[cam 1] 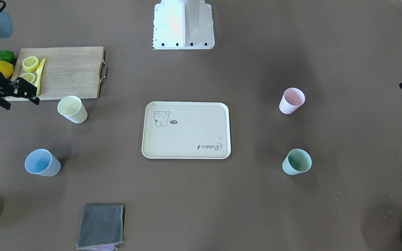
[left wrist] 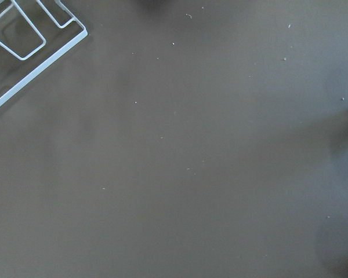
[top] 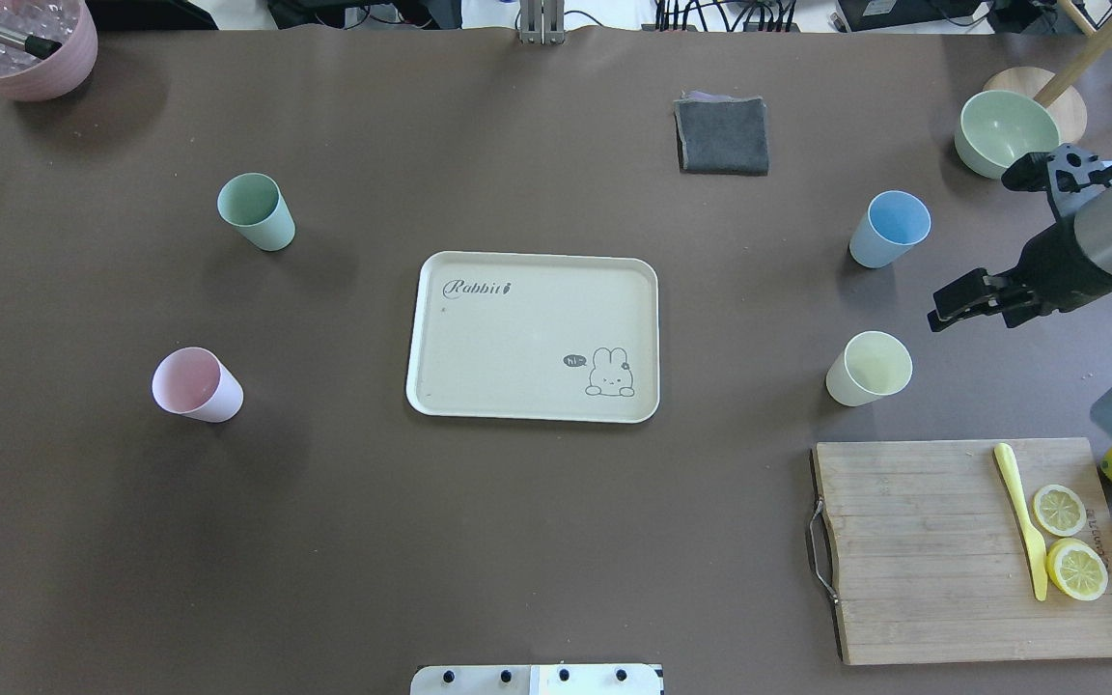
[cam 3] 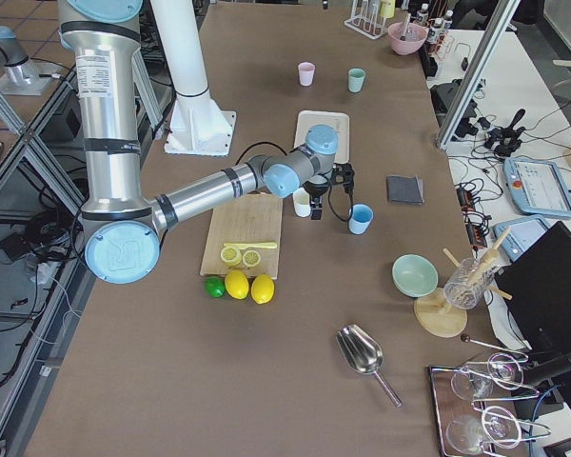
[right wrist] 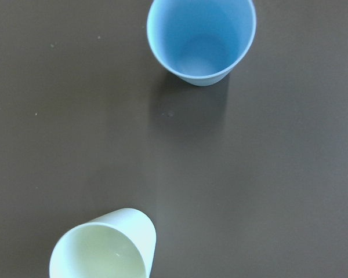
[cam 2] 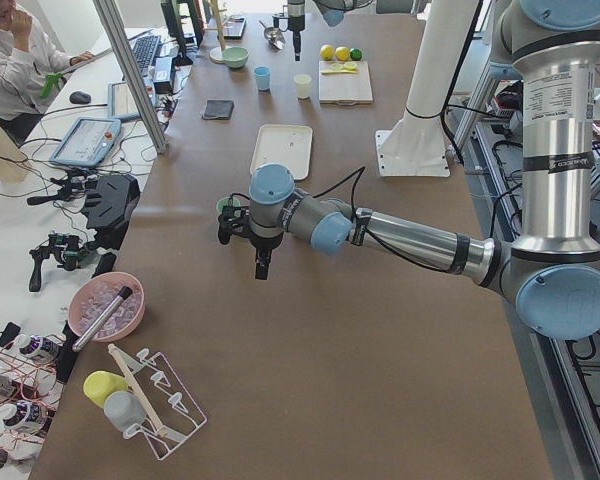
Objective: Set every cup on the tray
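Right of the flat cream-beige rectangular tray (top: 517, 338), itself bare: right tool (top: 963, 301), jaws apart, over the table near empty pale-yellow plastic cup (top: 870, 369) and empty blue plastic cup (top: 890, 229). Left tool (cam 2: 245, 245): empty, jaw opening impossible to tell.

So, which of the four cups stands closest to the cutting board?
The pale yellow cup, near the cutting board's corner; the blue cup, green cup and pink cup stand farther from it.

The only readable text is the cursive word "Rabbit" printed in one corner of the tray (top: 517, 328)
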Controlling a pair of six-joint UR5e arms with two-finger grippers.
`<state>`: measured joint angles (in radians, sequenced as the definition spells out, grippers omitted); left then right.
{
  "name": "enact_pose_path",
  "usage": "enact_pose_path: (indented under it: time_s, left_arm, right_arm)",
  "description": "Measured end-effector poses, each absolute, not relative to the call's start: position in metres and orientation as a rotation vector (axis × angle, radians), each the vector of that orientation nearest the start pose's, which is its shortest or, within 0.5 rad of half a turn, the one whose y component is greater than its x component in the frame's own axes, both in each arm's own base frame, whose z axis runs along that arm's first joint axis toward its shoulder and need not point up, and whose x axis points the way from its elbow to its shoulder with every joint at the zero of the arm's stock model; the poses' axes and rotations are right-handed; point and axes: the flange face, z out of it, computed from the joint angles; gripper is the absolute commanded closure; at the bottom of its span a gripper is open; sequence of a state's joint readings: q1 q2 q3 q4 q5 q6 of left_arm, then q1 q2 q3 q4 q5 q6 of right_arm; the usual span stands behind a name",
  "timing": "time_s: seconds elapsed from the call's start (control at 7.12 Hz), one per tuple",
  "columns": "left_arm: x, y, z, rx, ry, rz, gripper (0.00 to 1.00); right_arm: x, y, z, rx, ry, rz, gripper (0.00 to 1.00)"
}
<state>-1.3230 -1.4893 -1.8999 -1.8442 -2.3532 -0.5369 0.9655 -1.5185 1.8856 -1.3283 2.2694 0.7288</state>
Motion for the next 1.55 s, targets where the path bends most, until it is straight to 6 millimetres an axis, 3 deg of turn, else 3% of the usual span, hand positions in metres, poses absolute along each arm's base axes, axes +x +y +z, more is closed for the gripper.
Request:
enact_pose_path:
  time_s: [0.42,0.56,0.7,0.98,1.26,1.55]
  left_arm:
    - [0.080,-0.464,0.487,0.157,0.886,-0.059,0.03]
    - [0.084,-0.464,0.486,0.154,0.887,-0.056,0.03]
    - [0.090,-0.465,0.483,0.148,0.891,-0.056,0.03]
    - [0.114,-0.465,0.477,0.121,0.894,-0.058,0.05]
    - [0.161,-0.460,0.467,0.087,0.881,-0.062,0.08]
    - [0.220,-0.455,0.446,0.072,0.877,-0.064,0.10]
  right_arm:
    - [-0.290,-0.453,0.459,0.014,-0.845,-0.132,0.22]
    - [-0.302,-0.452,0.467,0.004,-0.824,-0.136,0.99]
    - [-0.313,-0.450,0.470,-0.005,-0.817,-0.147,1.00]
    - [-0.328,-0.455,0.447,0.010,-0.846,-0.163,1.00]
    - [-0.359,-0.463,0.388,0.014,-0.913,-0.117,1.00]
    - [-0.398,-0.461,0.330,-0.001,-0.974,-0.075,1.00]
